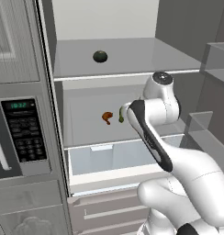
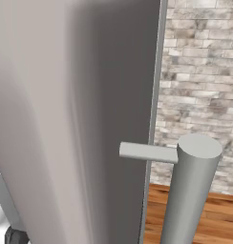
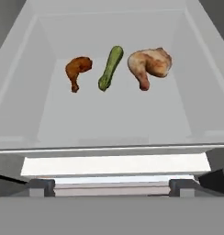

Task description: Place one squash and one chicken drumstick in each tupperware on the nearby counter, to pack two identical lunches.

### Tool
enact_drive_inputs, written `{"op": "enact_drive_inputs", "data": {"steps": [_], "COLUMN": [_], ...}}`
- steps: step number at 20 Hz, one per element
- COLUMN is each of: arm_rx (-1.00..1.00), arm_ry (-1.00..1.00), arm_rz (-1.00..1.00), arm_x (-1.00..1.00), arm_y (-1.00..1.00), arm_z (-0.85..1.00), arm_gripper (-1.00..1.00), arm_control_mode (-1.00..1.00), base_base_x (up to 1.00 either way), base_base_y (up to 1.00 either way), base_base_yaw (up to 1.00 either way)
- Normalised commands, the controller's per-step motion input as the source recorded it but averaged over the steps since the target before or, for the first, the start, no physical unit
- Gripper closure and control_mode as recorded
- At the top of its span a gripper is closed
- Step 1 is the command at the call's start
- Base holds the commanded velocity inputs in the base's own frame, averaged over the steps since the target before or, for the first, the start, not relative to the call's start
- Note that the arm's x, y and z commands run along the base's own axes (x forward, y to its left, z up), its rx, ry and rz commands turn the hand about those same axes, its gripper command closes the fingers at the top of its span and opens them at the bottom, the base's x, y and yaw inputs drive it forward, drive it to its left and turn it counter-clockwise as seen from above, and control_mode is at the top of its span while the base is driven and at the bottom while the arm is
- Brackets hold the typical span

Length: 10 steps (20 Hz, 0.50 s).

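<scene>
Green slender zucchini [image 3: 110,68] lies at twelve o'clock beyond the released claw [image 3: 111,187], between two glossy drumsticks.

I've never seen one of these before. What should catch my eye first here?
Probably the food in the open fridge: a reddish drumstick, a green zucchini and a bigger golden drumstick lie side by side on the middle shelf. One shelf up sits a lone dark green round squash. The white arm reaches toward them.

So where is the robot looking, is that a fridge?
Most likely yes, an open fridge in a kitchen: white shelves hold a round squash, a zucchini and two drumsticks, and a microwave sits beside it.
</scene>
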Motion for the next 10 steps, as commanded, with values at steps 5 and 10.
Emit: {"op": "enact_drive_inputs", "data": {"steps": [5,10], "arm_rx": [0.03,0.01], "arm_ry": [-0.41,-0.31], "arm_rz": [0.00,0.01], "arm_x": [0.00,-0.06], "arm_y": [0.14,0.10], "arm_z": [0.54,0.64], "arm_gripper": [-1.00,-1.00], "arm_control_mode": [-1.00,-1.00], "base_base_x": [0.00,0.00], "base_base_y": [0.00,0.00], "base_base_yaw": [0.00,0.00]}}
